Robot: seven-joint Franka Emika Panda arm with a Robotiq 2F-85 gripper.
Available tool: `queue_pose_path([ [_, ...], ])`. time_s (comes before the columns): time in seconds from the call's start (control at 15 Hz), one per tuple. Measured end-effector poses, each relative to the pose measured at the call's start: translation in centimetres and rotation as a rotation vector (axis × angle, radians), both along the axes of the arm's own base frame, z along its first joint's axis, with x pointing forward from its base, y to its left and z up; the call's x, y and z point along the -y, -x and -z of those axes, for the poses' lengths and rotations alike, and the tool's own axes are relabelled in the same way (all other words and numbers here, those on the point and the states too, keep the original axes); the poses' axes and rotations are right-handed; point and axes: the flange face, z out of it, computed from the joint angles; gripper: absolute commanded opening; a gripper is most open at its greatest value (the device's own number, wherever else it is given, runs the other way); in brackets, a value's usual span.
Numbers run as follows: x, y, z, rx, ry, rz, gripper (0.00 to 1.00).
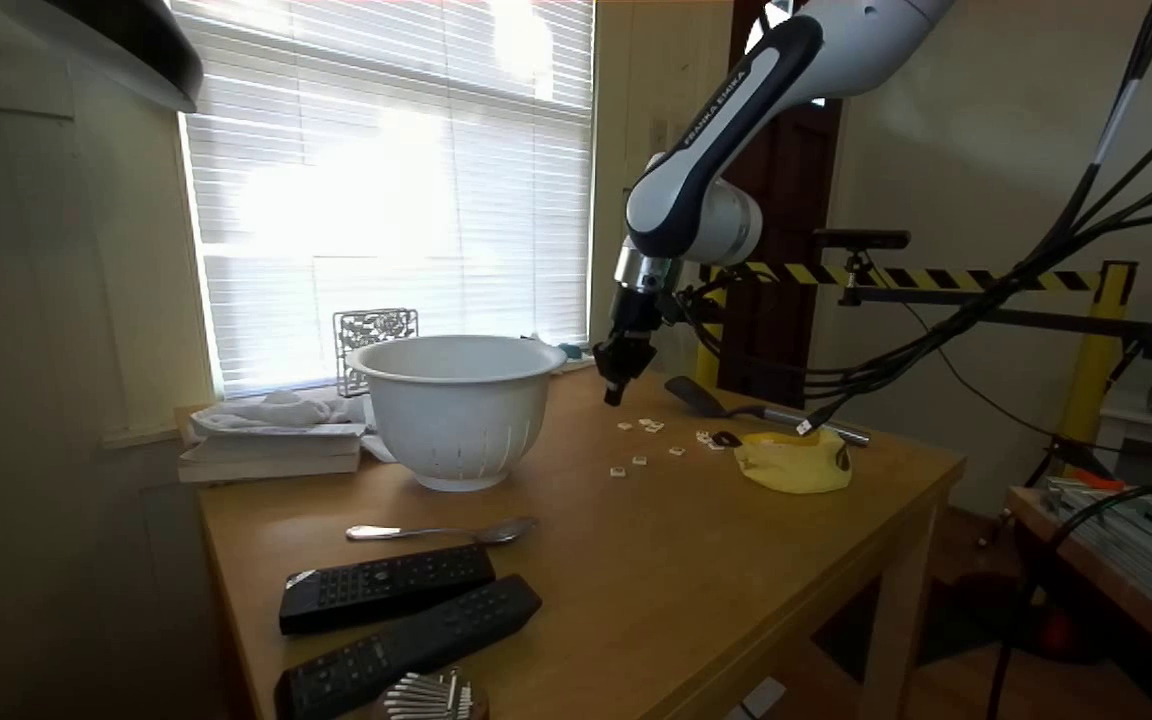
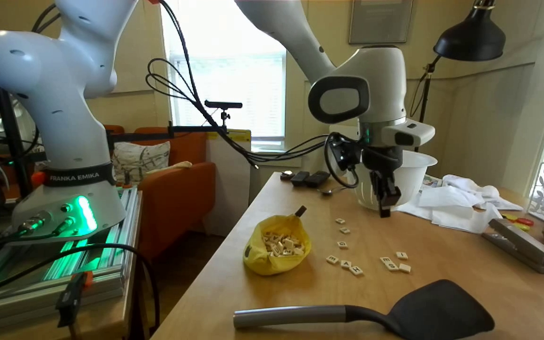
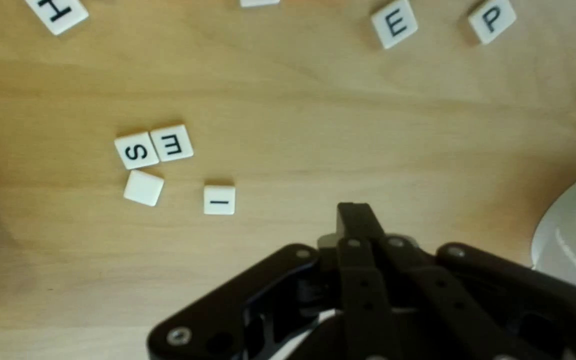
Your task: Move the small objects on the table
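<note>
Tiles [image 3: 138,150] (mostly lettered) lie apart from the claw [image 3: 363,225].

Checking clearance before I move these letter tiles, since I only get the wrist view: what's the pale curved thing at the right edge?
Observer: A deep white bowl; both exterior views show it standing upright on the table.
Operator: Besides these loose tiles, are there more?
Observer: Yes, a yellow bag sits open in an exterior view with a heap of tiles inside.
Operator: Anything lying on the side of the loose tiles away from the bowl?
Observer: Yes, a spatula with a black blade; both exterior views show it lying on the table.
</note>
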Motion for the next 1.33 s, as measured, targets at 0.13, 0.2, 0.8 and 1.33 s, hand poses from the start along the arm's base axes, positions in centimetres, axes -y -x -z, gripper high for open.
queue_pose_path([
  [0.13, 1.4, -0.3, 0.3, 0.013, 0.011, 0.049, 0.0],
  [0.2, 2.0, -0.4, 0.7, 0.015, 0.014, 0.07, 0.0],
  [0.8, 5.1, -1.3, 4.7, 0.006, 0.031, 0.19, 0.0],
  [1.33, 6.3, -1.5, 4.5, -0.007, 0.067, 0.268, 0.0],
])
